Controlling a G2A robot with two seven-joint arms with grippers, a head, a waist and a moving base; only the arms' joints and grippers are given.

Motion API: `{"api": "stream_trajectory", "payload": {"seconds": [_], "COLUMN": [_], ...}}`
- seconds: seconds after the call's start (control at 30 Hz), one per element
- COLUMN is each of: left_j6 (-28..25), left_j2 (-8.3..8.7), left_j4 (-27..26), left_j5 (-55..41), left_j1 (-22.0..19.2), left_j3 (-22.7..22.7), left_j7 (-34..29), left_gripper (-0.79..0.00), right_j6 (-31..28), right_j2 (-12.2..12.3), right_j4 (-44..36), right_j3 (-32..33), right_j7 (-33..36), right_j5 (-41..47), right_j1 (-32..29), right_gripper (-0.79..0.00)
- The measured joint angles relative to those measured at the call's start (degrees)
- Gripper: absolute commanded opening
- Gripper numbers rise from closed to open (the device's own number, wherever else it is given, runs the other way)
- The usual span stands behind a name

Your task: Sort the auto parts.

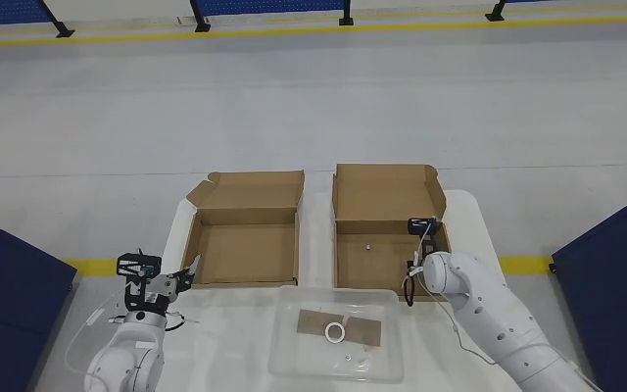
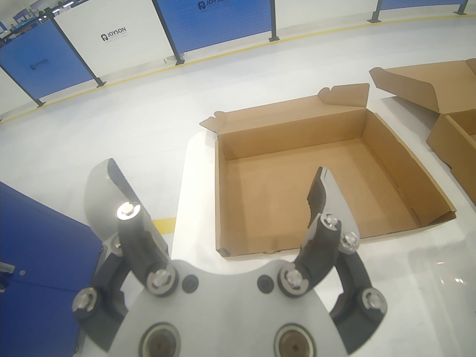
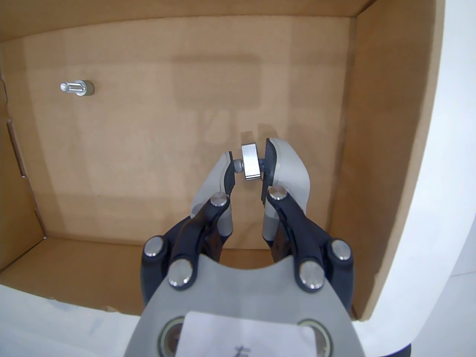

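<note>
1. left hand (image 2: 215, 169): you have it spread wide with nothing between the fingers. It is poised over the edge of the white table (image 1: 245, 314), just off the near outer corner of the left cardboard box (image 2: 290, 133).

2. right hand (image 3: 249, 157): drawn in narrow and gripping a short metal stud (image 3: 251, 165) end to end, with the stud's thick round collar standing between the pads. You will find it inside the right cardboard box (image 3: 390, 113), above the floor, toward the near side and the wall farthest from the left cardboard box.

3. second stud (image 3: 77, 87): standing upright on the floor of the right cardboard box, well apart from the held one, toward the side that faces the left cardboard box.

4. Both boxes stand side by side on the table, apart from each other, with their lids folded back.

5. clear plastic tray (image 1: 284, 343): on the table in front of the two boxes. It holds a flat cardboard piece (image 1: 364, 329) with a white ring (image 1: 335, 332) resting on it.

6. Writing:
   - The partition panels (image 2: 208, 9) beyond the table each carry a printed logo with a fine line of lettering beneath, dark on both the blue panels and the white ones.
   - A white sticker (image 3: 238, 336) on the right wrist bears a dark handwritten mark, cut off by the edge, which you cannot read.

7. yellow floor line (image 1: 294, 29): runs along the foot of the panels.
</note>
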Motion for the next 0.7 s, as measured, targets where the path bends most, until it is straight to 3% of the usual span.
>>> {"api": "stream_trajectory", "payload": {"seconds": [0.3,0.33,0.37,0.4,0.43,0.7], "left_j6": [0.00,0.00,0.00,0.00,0.00,0.00], "left_j2": [0.00,0.00,0.00,0.00,0.00,0.00], "left_j4": [0.00,0.00,0.00,0.00,0.00,0.00], "left_j5": [0.00,0.00,0.00,0.00,0.00,0.00], "left_j1": [0.00,0.00,0.00,0.00,0.00,0.00], "left_j3": [0.00,0.00,0.00,0.00,0.00,0.00], "left_j7": [0.00,0.00,0.00,0.00,0.00,0.00], "left_gripper": [0.000,0.000,0.000,0.000,0.000,0.000], "right_j6": [-0.04,-0.01,0.04,0.20,0.34,0.04], "right_j2": [-0.35,-0.36,-0.36,-0.35,-0.32,0.98], "right_j4": [-0.68,-0.87,-1.14,-1.71,-2.34,-12.75], "right_j3": [0.95,1.11,1.28,1.56,1.85,7.06], "right_j7": [0.17,0.20,0.20,0.24,0.29,3.96], "right_j5": [-1.13,-1.28,-1.53,-1.93,-2.15,-5.05], "right_j1": [-0.53,-0.61,-0.70,-0.91,-1.14,-6.17], "right_gripper": [-0.496,-0.449,-0.351,-0.148,0.000,0.000]}}
